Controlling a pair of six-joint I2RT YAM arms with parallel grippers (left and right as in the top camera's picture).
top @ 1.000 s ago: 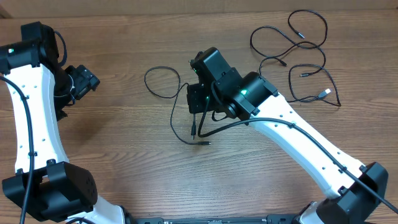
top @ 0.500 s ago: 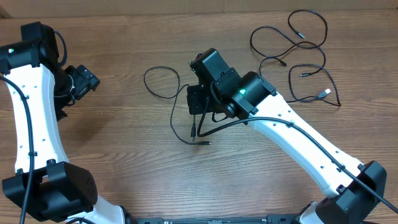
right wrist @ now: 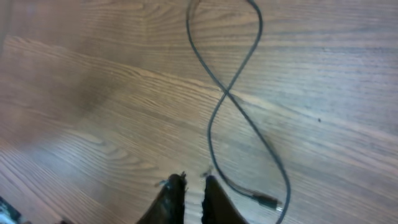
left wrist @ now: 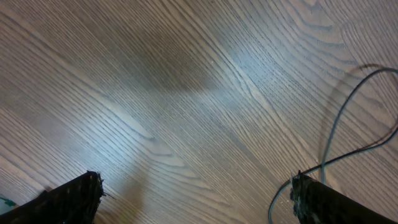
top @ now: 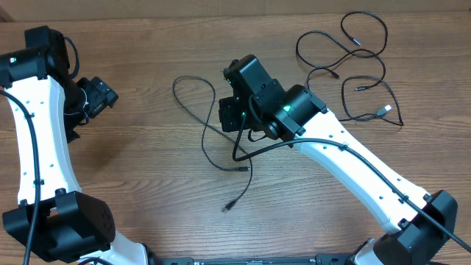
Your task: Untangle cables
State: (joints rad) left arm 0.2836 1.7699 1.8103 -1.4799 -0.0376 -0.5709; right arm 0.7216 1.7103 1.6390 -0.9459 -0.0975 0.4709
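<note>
Overhead: right arm (top: 346,158) reaches to mid-table. Right jaws hang over one loose cable (top: 204,146). The cable loops out to one side of the jaws and trails away below them, ending in a plug (top: 228,208) flat on the table (top: 147,184). The other cables (top: 346,70) lie in open curls well apart from the right jaws, on the far side, and look only loosely overlapped. Left arm (top: 37,132) is parked at the table edge, its jaws well apart from every cable.

Left wrist: left jaws are wide open, one finger (left wrist: 68,199) at each lower corner, with bare wood between them. Gripping nothing.

Right wrist: right jaws are nearly together, only a thin slit between the fingers (right wrist: 174,196). The loose cable lies on the wood well below the tips in a figure-eight, crossing over itself once. One run passes under the tips and the plug lies well below the jaws. No strand is pinched in the slit.

Step, as a judgement: one cable pulled clear of the rest and being laid out on its own; the task is partly done.

Next move calls for opening the right jaws wider. Then either open out the one crossing ahead of the jaws or go for the far group, taking a single strand near a plug end.
</note>
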